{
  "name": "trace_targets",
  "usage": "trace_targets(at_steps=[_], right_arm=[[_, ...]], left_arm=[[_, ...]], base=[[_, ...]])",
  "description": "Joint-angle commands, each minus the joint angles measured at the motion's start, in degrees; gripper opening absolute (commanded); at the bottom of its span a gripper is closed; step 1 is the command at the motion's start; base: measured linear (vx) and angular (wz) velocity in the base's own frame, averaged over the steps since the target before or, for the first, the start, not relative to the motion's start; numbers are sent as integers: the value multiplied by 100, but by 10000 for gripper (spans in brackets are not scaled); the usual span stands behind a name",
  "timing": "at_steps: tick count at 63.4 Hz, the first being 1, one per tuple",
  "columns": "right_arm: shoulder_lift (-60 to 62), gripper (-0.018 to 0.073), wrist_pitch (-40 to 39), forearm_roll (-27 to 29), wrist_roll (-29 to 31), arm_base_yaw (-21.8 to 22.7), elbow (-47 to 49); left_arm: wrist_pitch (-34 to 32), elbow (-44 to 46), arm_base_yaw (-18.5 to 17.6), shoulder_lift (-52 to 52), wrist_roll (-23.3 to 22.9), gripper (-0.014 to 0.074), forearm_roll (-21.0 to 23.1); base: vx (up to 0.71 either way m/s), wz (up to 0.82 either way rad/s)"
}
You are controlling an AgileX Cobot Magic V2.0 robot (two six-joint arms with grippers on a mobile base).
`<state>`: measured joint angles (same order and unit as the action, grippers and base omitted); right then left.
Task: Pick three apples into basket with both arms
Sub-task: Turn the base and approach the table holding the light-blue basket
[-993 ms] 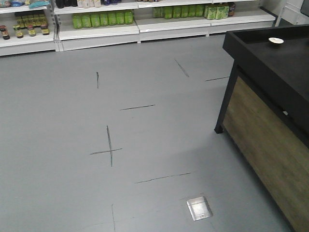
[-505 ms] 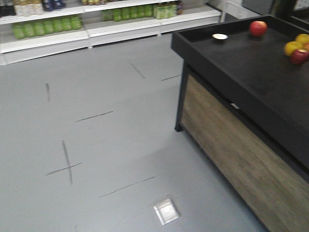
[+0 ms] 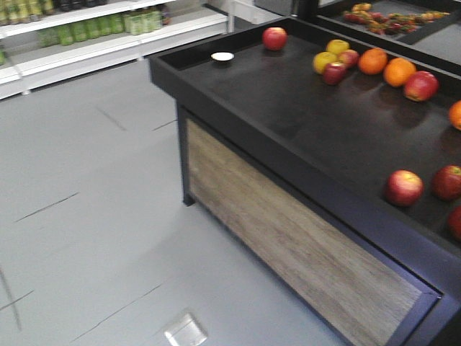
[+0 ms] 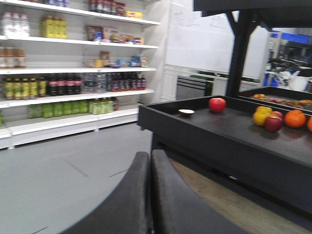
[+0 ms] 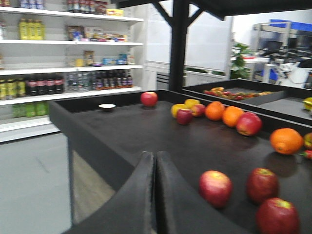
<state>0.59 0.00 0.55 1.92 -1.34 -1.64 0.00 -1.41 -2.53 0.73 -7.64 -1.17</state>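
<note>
The right gripper (image 5: 155,157) is clenched, its two black fingers (image 5: 139,200) pressed flat together with nothing between them, and it faces across the black display table (image 5: 122,131). Near it to the right, on the tabletop, sits a pink-red apple (image 5: 215,187). Just past that apple is the first dark-red apple (image 5: 262,184), and the second dark-red apple (image 5: 278,217) lies closer to the camera, near the picture's lower edge. Both dark ones stand upright, yellowish stem ends pointing up; they are round, so no long axis shows. A third dark-red apple (image 5: 184,116) rests farther back, just beside two yellow apples (image 5: 178,109), and which way its stem points cannot be told. Right of that cluster lie oranges (image 5: 215,111) and a larger red apple (image 5: 249,124). A lone bright red apple (image 5: 149,99) and a small white dish (image 5: 107,106) sit near the table's far corner. The left gripper (image 4: 149,157) is likewise clenched on nothing, aimed past the table's corner with grey floor (image 4: 58,170) below and stocked shop shelves (image 4: 73,87) beyond.
</note>
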Motion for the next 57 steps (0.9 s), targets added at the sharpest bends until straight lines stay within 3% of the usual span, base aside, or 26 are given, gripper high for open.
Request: trace_targets(at_steps=[1,57], right_arm=[[64,-9,-409,-55,22,-5,-84],[64,-9,-409,-55,16,-5,-84]], left_arm=[[-379,-131,-17,76,-54,-6,26],[-379,-131,-17,76,-54,-6,26]], base=[[12,-48],[9,-37]])
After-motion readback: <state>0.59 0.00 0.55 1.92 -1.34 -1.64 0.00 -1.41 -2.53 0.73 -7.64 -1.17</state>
